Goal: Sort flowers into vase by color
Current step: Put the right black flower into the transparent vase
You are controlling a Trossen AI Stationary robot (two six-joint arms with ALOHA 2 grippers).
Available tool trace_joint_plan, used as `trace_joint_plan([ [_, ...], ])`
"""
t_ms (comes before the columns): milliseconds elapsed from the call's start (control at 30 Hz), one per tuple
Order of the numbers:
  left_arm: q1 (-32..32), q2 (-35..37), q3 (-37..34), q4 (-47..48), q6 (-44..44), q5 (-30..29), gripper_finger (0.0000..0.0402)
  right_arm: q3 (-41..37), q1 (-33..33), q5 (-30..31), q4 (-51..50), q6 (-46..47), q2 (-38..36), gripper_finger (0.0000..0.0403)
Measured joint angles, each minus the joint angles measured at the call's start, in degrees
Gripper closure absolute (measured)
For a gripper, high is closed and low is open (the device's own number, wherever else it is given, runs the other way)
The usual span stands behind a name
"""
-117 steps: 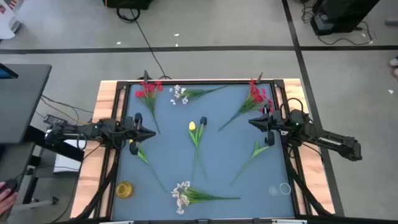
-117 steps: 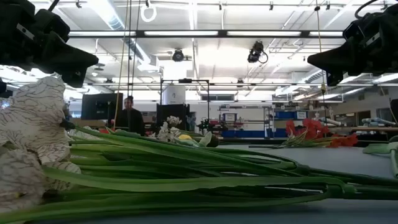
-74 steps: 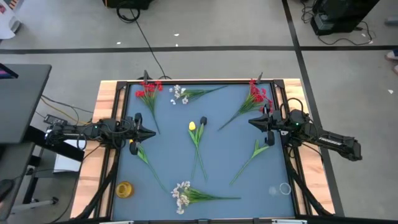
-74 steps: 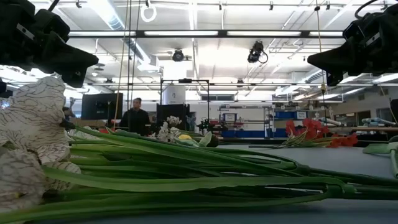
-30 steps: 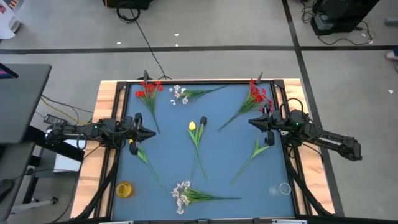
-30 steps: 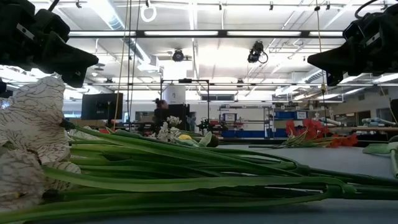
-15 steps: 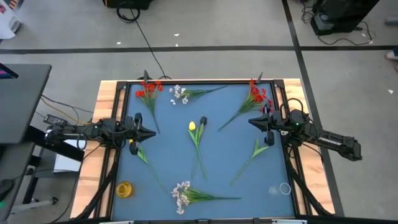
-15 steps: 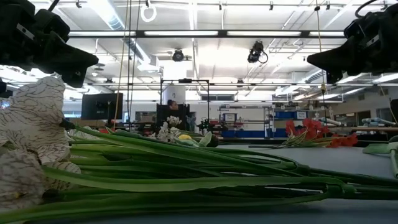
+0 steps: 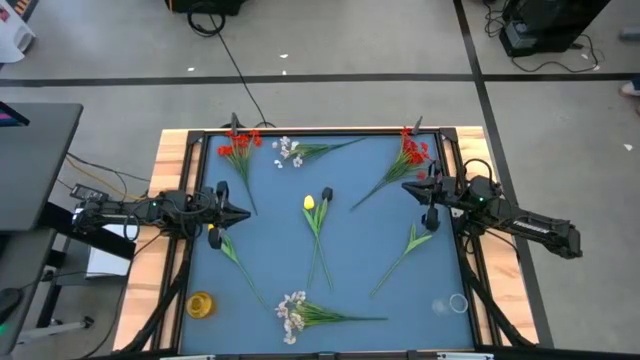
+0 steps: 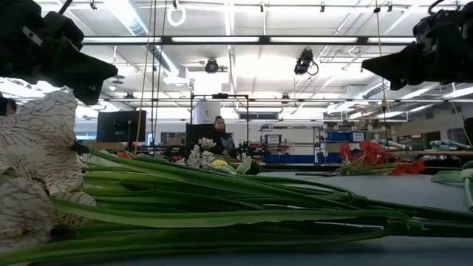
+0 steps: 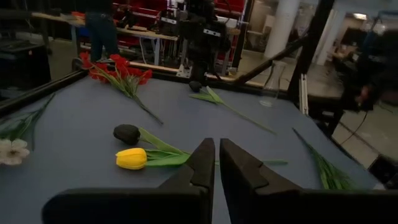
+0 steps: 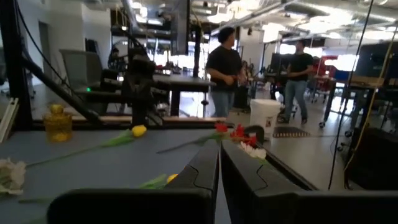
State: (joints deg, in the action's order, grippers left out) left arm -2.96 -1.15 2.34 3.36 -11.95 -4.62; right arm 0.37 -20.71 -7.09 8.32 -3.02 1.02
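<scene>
The left gripper (image 9: 243, 213) hovers at the table's (image 9: 350, 230) left edge, its fingers pressed together with nothing between them. Just behind its tip lies a yellow bud (image 9: 212, 239) on a stalk running toward the near side. Beyond the tip, toward the far edge, lie the left red blooms (image 9: 238, 145), and beside them a white spray (image 9: 288, 151). Straight ahead of the left gripper, mid-table, lies a yellow tulip (image 9: 309, 203); in the left wrist view it sits just past the fingertips (image 11: 214, 152). On the near edge lie a yellow vase (image 9: 199, 304) and a second white spray (image 9: 292, 313).

The right gripper (image 9: 407, 186) hovers at the right edge, fingers likewise closed and empty. The right red blooms (image 9: 413, 150) lie just beside its tip, a green stem (image 9: 415, 243) below it, and a clear vase (image 9: 458, 302) near the right corner.
</scene>
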Motion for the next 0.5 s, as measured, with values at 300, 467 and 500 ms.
trace_joint_plan([
  [300, 0.0, 0.0, 0.0, -15.9, 0.6, -2.4, 0.037, 0.0, 0.1, 5.3, 3.5, 29.6, 0.0, 0.0373],
  [467, 0.0, 0.0, 0.0, -23.2, 0.6, -2.4, 0.037, 0.0, 0.0, 17.3, 3.5, 53.9, 0.0, 0.0374],
  [500, 0.0, 0.0, 0.0, -24.7, 0.6, -2.8, 0.037, 0.0, 0.0, 19.2, 2.9, 57.7, 0.1, 0.0376],
])
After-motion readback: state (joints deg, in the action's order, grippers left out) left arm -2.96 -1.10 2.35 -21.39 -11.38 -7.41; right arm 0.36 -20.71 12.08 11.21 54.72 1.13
